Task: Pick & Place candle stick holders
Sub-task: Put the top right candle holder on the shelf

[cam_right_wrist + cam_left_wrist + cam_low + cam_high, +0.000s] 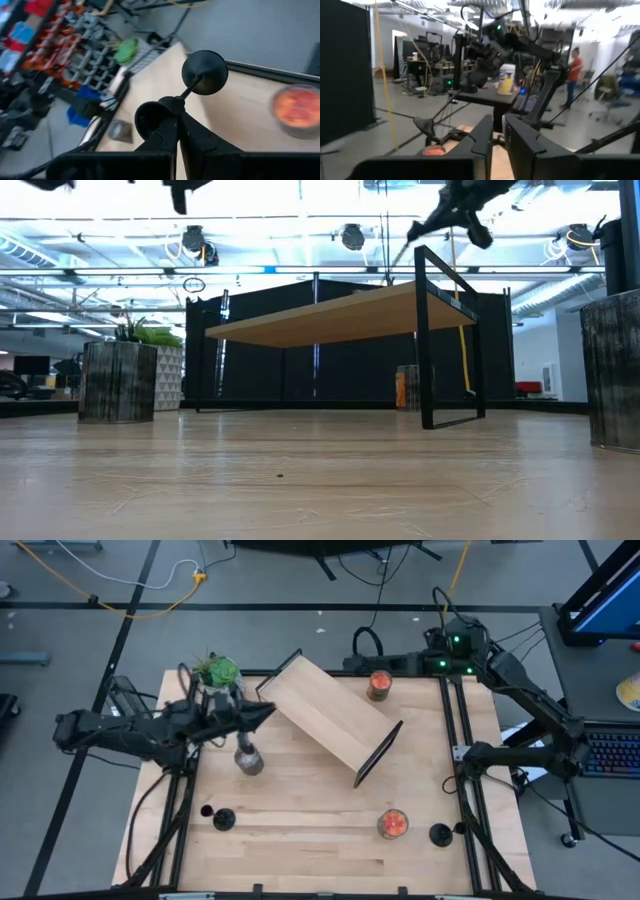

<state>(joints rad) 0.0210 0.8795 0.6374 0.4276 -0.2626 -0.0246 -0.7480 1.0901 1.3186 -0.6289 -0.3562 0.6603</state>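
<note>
Pinched a matte black candle stick holder by its thin stem between the pressed-in fingers of the right gripper. Held it sideways, round disc base pointing away from the wrist, clear of the light wooden table. Hung there over the table's far side, near a far orange-red glass jar candle.

Stood on the near side two more black disc-based holders: a left-corner holder and a right-corner holder. Stood just beside the latter a near orange-red glass jar candle.

Hovered at the left end of a light wooden shelf board with black metal end frames, set diagonally across the middle of the table: the left gripper. Kept only a slim gap between its dark fingers, with nothing gripped.

Stood close under the left arm a grey cylindrical jar candle. Stood at the far left a leafy green plant in a patterned pot.
</note>
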